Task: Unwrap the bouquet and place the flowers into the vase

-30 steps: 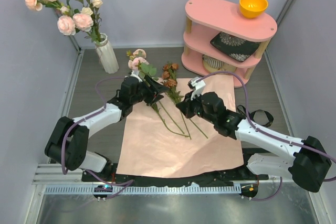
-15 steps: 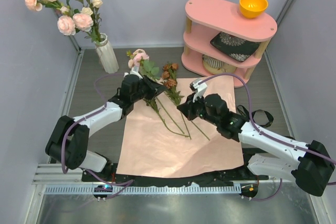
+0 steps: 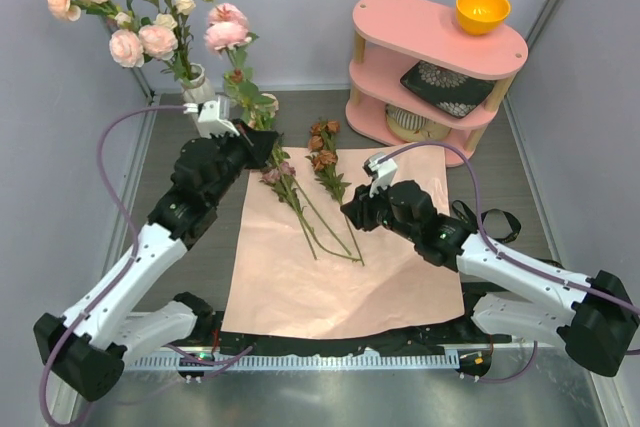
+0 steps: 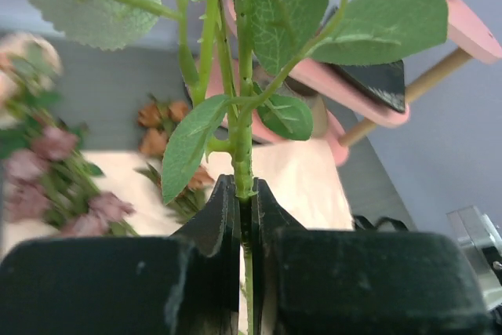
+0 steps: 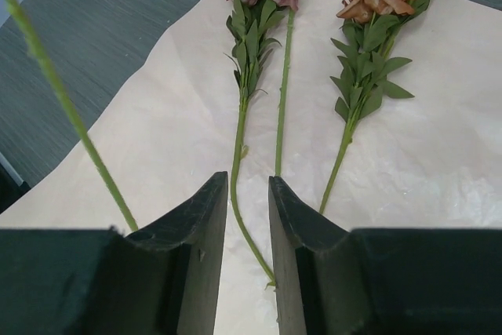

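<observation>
Pink rose, on a long green stem, is clenched in the left pincer, the jaws closed flat on the stem just under a leaf joint. We record the stem as near upright, bloom uppermost, with its bare lower end hanging below the pincer over the paper wrap.

The vase stands just beside this pincer, to its left and toward the rear of the desk, and already holds several blooms. The left arm is plainly the nearer. In our judgement the stem's foot must rise above the rim and cross leftward before it can go down along its own axis.

The right pincer is released, jaws slightly parted and grasping nothing. It hovers over the wrap, where the mauve spray and the rust spray lie lengthwise, heads pointing away from it.
</observation>
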Available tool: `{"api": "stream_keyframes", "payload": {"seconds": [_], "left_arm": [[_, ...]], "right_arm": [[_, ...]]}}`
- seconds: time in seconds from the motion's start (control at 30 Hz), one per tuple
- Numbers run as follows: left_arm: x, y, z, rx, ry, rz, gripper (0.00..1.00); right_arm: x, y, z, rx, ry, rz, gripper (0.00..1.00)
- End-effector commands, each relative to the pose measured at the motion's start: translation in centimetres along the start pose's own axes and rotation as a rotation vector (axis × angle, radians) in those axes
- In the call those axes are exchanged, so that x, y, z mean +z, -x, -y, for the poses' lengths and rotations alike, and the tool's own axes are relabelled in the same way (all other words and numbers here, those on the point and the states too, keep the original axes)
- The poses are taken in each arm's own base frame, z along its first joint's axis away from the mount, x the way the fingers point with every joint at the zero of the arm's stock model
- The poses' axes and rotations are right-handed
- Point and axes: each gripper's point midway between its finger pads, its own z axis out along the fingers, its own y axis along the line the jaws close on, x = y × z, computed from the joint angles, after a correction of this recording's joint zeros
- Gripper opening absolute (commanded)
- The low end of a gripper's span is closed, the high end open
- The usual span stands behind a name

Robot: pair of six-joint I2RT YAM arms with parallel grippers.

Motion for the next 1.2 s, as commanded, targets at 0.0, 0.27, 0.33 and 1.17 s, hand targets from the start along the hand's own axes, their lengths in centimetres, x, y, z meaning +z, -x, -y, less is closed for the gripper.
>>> {"api": "stream_keyframes", "payload": {"seconds": [0.0, 0.27, 0.33, 1.17], "left_arm": [[-1.9, 5.4, -1.9, 0.342, 0.142, 0.127, 0.00], [-3.6, 20.8, -1.4, 0.543, 0.412, 0.519, 0.00], [-2.6, 24.0, -1.3, 0.534, 0.436, 0.575, 0.00], [2.3, 38.8, -4.5, 0.703, 0.534, 0.902, 0.00]], "right_arm": [[-0.2, 2.3, -0.1, 0.002, -0.015, 0.067, 0.33], [0.2, 2.1, -0.2, 0.016, -0.015, 0.046, 0.34], [0.1, 2.3, -0.3, 0.019, -0.014, 0.049, 0.33], [-0.8, 2.2, 0.7, -0.002, -0.073, 0.026, 0.34]]}}
